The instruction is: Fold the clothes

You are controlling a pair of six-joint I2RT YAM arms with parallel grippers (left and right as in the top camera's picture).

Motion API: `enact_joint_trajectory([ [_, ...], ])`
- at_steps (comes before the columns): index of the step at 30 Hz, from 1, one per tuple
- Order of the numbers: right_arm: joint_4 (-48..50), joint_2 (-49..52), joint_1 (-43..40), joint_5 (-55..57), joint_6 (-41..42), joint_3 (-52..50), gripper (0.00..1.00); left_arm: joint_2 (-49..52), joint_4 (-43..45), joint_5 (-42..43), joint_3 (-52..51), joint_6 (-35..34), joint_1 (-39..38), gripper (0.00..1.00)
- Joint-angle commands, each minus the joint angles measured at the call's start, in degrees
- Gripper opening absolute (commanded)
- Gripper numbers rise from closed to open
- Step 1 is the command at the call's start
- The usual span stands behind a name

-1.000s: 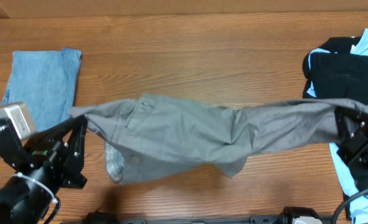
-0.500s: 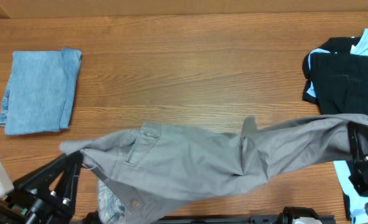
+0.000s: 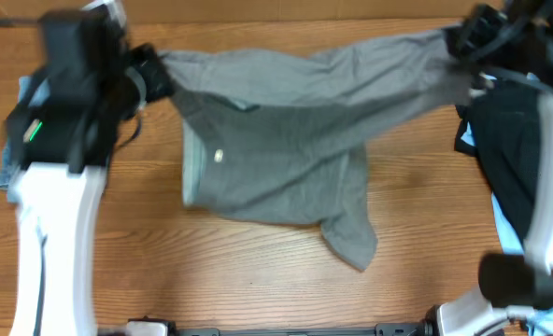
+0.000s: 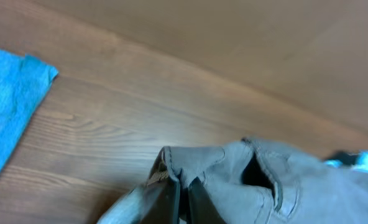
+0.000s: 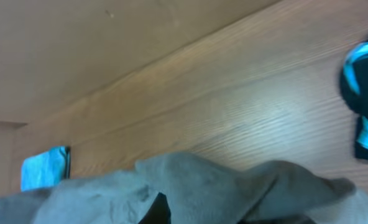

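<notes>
Both arms are swinging away from the near edge to the far edge of the counter (image 3: 258,289), hauling the grey garment (image 3: 286,149) along. The left fingers (image 4: 171,202) are pinching shut on one end, and the right fingers (image 5: 158,210) are clamping the other. The cloth is looking limp, a plain weave with stitched seams, sagging mid-span, one leg trailing toward the near edge. That loose leg could bunch underneath, or a thin pinch could slip under the tension.
</notes>
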Motion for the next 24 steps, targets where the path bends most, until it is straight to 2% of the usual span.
enact_joint_trajectory([
  [1, 9.62, 9.66, 1.25, -2.38, -1.14, 0.24, 0.75, 12.55, 6.27, -3.67, -0.17, 4.31, 0.46, 1.0],
  [2, 12.7, 12.5, 1.62, -2.45, -1.84, 0.24, 0.96, 15.8, 8.46, -3.67, -0.13, 6.34, 0.85, 1.0],
  [3, 14.67, 14.29, 1.79, -3.02, -3.98, 0.24, 1.0, 18.27, 9.6, -3.67, -0.02, 7.82, 1.27, 1.0],
  [7, 16.61, 16.87, 2.03, -3.28, -11.56, 0.24, 1.0, 21.62, 9.31, -3.67, 0.81, 9.81, 3.34, 1.0],
  [10, 13.44, 15.23, 1.68, -2.64, -12.72, 0.52, 1.0, 19.71, 6.99, -3.3, 0.83, 9.57, 5.25, 1.0],
  [14, 3.32, 13.16, 1.38, -1.86, -12.7, 0.52, 1.0, 18.95, -0.96, 0.22, 0.83, 9.57, 7.15, 1.0],
  [15, -2.71, 13.07, 1.38, -1.86, -12.68, 0.52, 1.0, 18.95, -5.62, 0.37, 0.83, 9.57, 7.17, 0.93],
  [17, -9.75, 13.07, 1.38, -1.86, -12.63, 0.52, 1.0, 18.95, -9.53, 0.63, 0.83, 9.6, 7.08, 0.91],
  [19, -15.32, 13.09, 1.38, -1.88, -12.48, 0.5, 1.0, 18.95, -12.15, 2.03, 0.33, 9.73, 6.95, 0.92],
  [21, -18.47, 13.07, 1.4, -1.88, -11.34, 0.5, 1.0, 19.02, -11.39, 5.68, -1.51, 14.12, 6.29, 0.94],
  [24, -21.51, 13.09, 1.38, -1.81, -11.17, 0.35, 1.0, 19.04, -8.0, 7.58, -5.53, 17.11, 5.6, 0.49],
])
